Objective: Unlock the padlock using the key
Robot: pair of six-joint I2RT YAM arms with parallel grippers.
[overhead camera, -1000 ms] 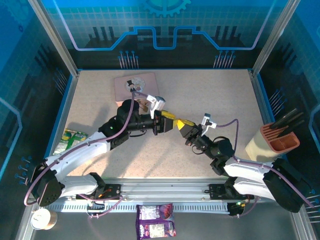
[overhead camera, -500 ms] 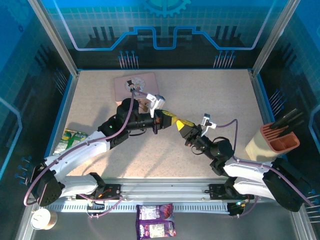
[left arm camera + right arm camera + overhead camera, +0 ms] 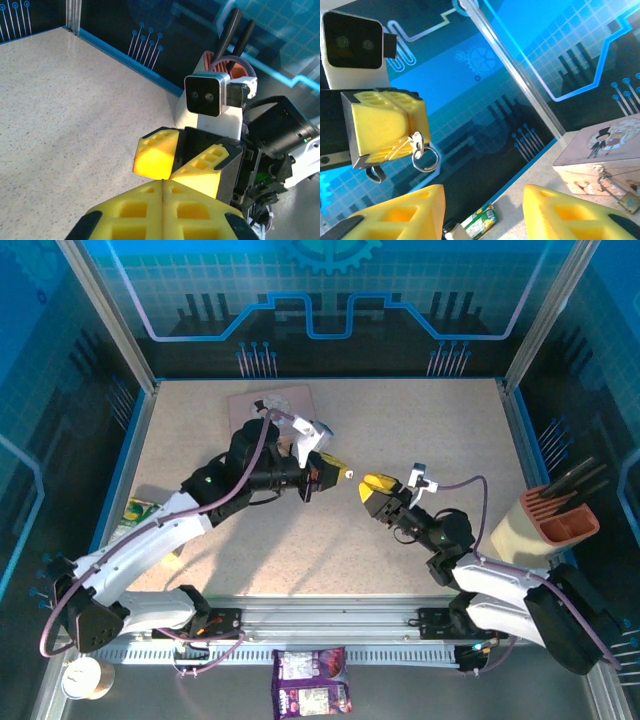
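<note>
1 key pinched at the tip of the closed left gripper; 1 right gripper parted, empty, opposite, not touching.

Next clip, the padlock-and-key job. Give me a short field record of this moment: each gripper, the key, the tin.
left gripper: shut, fingers pinching the key, raised above the table
key: one end pokes out at the tip, a ring hanging from it
right gripper: open, nothing between the fingers, facing the left gripper, apart from it
pink tin: lying on the table's far left part, beyond the left arm
</note>
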